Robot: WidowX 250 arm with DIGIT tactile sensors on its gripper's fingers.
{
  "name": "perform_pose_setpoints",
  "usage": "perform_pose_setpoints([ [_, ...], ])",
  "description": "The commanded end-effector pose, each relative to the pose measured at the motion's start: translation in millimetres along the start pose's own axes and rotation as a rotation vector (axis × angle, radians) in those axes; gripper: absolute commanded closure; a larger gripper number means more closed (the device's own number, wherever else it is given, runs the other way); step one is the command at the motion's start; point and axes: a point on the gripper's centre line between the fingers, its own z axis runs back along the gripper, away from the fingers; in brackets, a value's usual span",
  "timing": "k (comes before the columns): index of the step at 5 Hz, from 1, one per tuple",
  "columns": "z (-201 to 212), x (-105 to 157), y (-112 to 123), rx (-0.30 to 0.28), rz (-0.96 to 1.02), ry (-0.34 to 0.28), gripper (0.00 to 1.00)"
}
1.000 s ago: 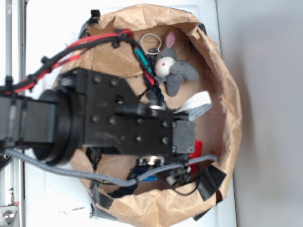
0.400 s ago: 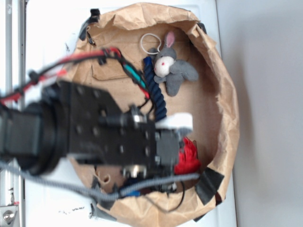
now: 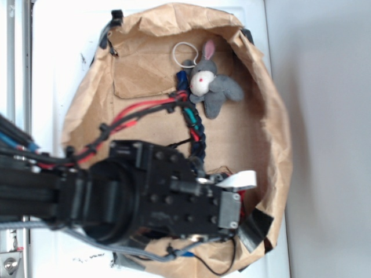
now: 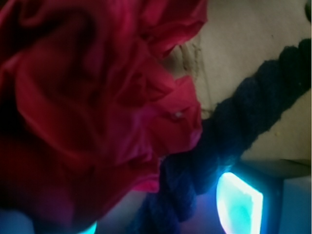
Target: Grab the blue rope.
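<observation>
Brown paper bowl holds blue rope, red cloth; claw grip unclear.

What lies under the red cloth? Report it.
In the wrist view the blue rope runs in under the red cloth's edge, on brown paper. How far it continues beneath is covered. The gripper hides that spot from outside.

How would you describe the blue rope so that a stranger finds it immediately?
Look inside the crumpled brown paper bowl. Beside the grey toy bunny, the blue rope runs from it toward the robot arm. It is thick, dark navy and twisted, unlike the thin red and black wires crossing it.
</observation>
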Motion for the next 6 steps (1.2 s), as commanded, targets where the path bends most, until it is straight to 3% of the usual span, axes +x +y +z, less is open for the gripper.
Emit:
perform_pose_setpoints([
  [1, 14.9, -39.8, -1.5, -0.047, 0.028, -0.016, 1.00],
  [2, 43.8, 25.4, 28.2, -0.105, 0.015, -0.031, 1.00],
  [3, 67.7, -39.0, 36.3, 0.031, 0.093, -0.307, 1.00],
  [4, 112.6, -85.6, 30.4, 0.007, -0.039, -0.146, 1.00],
  [5, 153.5, -134.6, 30.9, 0.016, -0.175, -0.074, 1.00],
  [6, 166.5, -63.7, 63.7, -0.060, -0.152, 0.021, 1.00],
])
